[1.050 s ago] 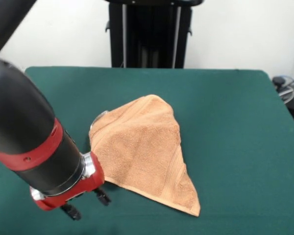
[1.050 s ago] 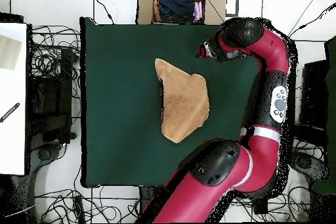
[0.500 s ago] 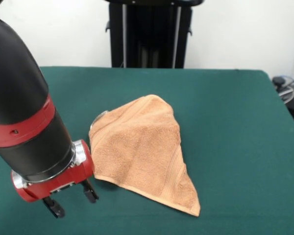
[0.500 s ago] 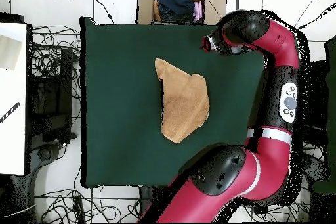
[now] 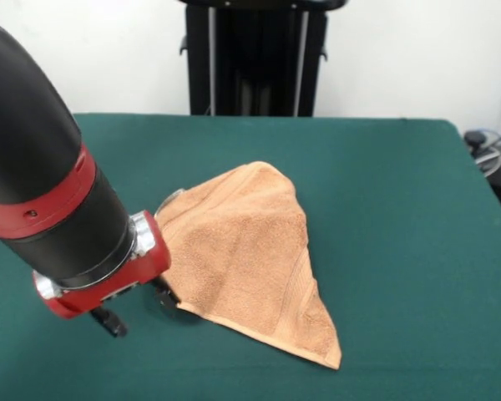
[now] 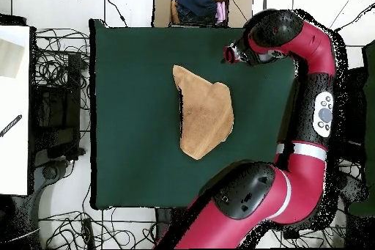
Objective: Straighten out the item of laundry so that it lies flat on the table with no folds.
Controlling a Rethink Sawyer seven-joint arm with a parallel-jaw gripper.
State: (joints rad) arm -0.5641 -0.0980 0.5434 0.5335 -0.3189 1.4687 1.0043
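Observation:
The item of laundry [image 5: 242, 259] is a peach-orange towel folded over into a rough triangle, its point near the table's front edge. It lies on the green table [image 5: 401, 217]. My gripper [image 5: 138, 307] hangs low just left of the towel's near-left edge, open, with nothing between its fingers. One finger [image 5: 165, 294] is right at the towel's edge; whether it touches is unclear. From overhead, the gripper [image 6: 225, 55] sits beyond the towel [image 6: 205, 111], near one corner of the table [image 6: 132, 78].
A cardboard box [image 6: 162, 4] holding clothes stands past the table's top edge in the overhead view. A white desk [image 6: 13, 108] lies to the left, with cables on the floor around it. The thick arm [image 5: 42, 192] fills the front view's left side.
The gripper first slid left, then moved up the front view and slightly right, ending close to the towel's near-left edge. The towel has not moved.

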